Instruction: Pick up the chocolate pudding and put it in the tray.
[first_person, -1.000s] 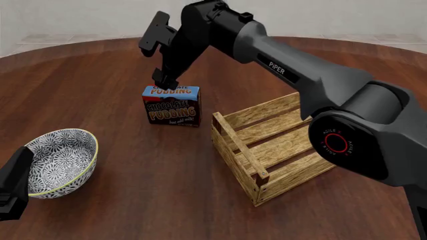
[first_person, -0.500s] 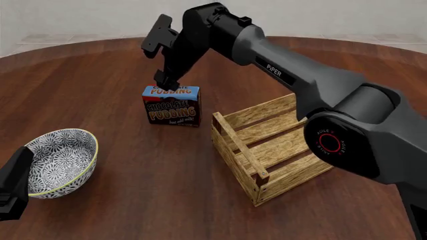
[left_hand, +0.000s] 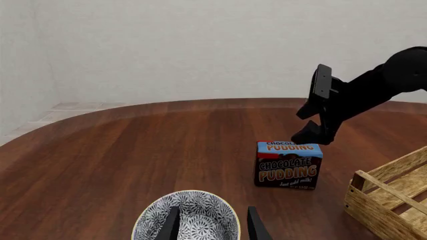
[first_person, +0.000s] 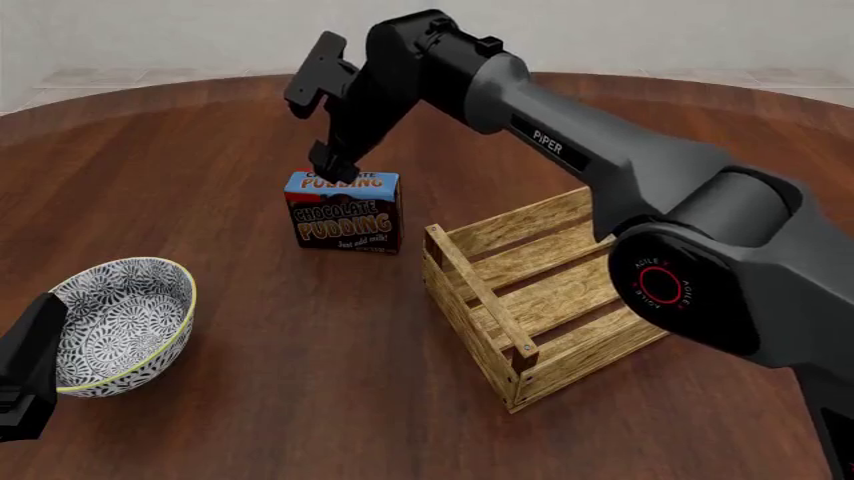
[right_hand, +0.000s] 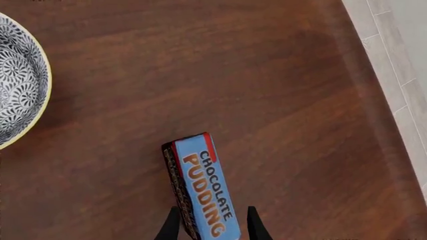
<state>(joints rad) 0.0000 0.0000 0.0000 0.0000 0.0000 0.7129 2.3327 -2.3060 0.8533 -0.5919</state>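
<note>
Over the last second we see our right gripper (first_person: 332, 166) barely move; it has settled over the pudding (first_person: 346, 212), which stands left of the tray (first_person: 534, 290). Its jaws are open, straddling the box top, gripping nothing, so closing seems next. Contact is hard to judge. The left gripper (left_hand: 212, 225), open and empty, is mostly cut off.

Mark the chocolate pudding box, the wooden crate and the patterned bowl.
Dark brown chocolate pudding box (first_person: 346, 224): front view, its lettered front face.
Light wooden slatted crate (first_person: 478, 295): front view, near-left top rail.
Black-and-white patterned bowl with yellow rim (first_person: 123, 322): front view, inner wall.
</note>
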